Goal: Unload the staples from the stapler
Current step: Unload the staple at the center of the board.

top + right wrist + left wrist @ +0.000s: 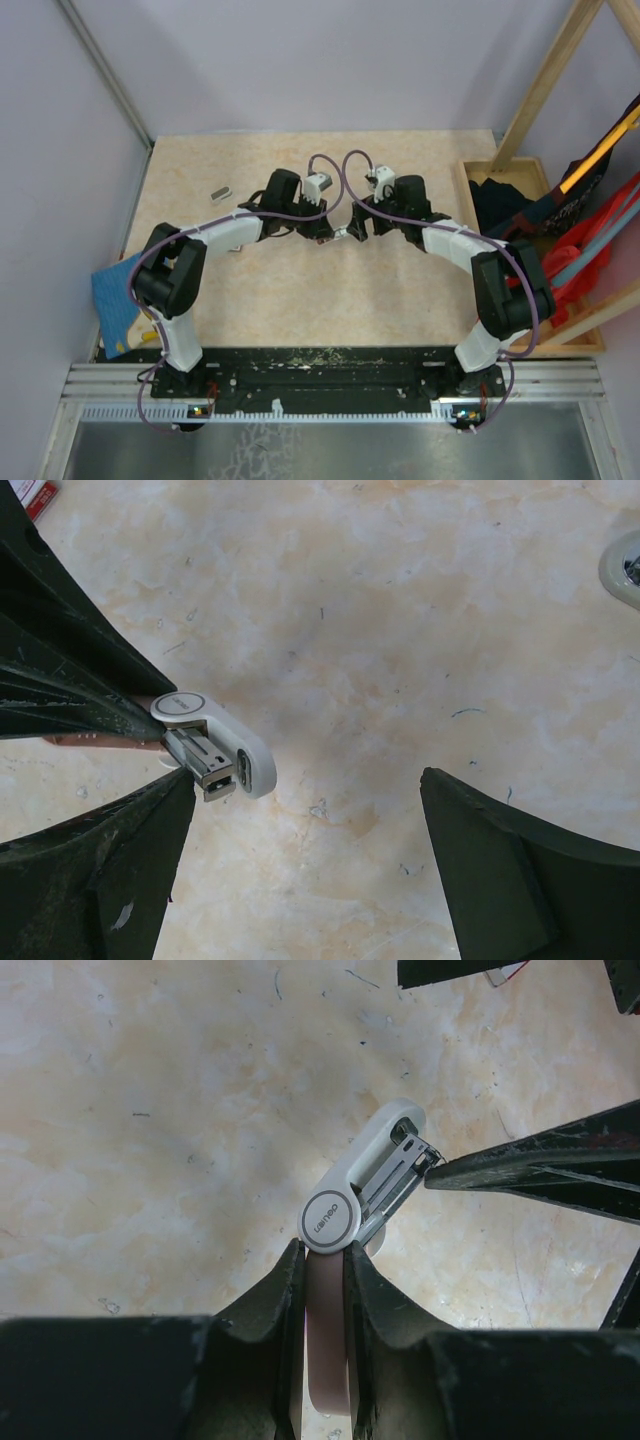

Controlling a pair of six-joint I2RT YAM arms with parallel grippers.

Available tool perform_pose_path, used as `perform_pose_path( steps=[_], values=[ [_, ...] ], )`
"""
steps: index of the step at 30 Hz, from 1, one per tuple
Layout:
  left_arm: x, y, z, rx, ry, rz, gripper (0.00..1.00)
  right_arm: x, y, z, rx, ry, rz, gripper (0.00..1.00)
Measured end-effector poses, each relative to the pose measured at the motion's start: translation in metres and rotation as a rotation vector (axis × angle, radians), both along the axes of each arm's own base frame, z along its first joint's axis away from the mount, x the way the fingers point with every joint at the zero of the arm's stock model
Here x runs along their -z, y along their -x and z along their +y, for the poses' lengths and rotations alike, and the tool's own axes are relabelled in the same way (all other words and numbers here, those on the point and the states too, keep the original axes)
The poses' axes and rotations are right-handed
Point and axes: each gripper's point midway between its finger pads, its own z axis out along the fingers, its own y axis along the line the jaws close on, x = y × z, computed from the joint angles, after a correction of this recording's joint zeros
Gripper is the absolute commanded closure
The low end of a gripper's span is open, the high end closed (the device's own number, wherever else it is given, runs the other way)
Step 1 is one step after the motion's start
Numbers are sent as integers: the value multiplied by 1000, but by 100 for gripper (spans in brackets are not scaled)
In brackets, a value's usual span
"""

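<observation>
The stapler (365, 1175) is small, with a white-grey body, a round hinge cap and a pinkish arm. It is swung open and its silver metal magazine sticks out. My left gripper (325, 1250) is shut on the pinkish arm and holds the stapler over the table centre (343, 234). My right gripper (308, 775) is open. Its left fingertip (445, 1172) touches the magazine's end, and the stapler (225, 750) sits beside that finger. No staples show in the magazine. A short grey bar (220, 191), like a staple strip, lies at the far left.
A wooden box (468, 190) with dark cloth stands at the right beside a slanted wooden post (540, 85). A blue cloth (115, 300) hangs over the left table edge. A small red-and-white item (35, 495) and a white rounded object (625, 568) lie near the grippers.
</observation>
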Motion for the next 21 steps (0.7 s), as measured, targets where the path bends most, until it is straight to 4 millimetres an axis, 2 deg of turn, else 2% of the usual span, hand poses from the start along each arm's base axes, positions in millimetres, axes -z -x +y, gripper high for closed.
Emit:
perform_pose_path(
  steps=[5, 11, 13, 17, 19, 21],
  values=[
    [2, -6, 4, -27, -25, -22, 100, 0, 2, 3, -16, -8, 4, 5],
    [6, -26, 19, -87, -110, -131, 100, -7, 5, -4, -16, -64, 43, 4],
    [8, -31, 26, -110, -155, -186, 100, -17, -1, -17, 22, -107, 47, 4],
    [9, -39, 44, -168, -290, -369, 100, -42, -22, -55, 146, -165, 4, 4],
    [6, -35, 45, -177, -375, -506, 100, -52, -28, -68, 191, -181, -21, 4],
    [2, -24, 35, -158, -445, -666, 100, -58, -31, -71, 209, -189, -37, 4]
  ],
)
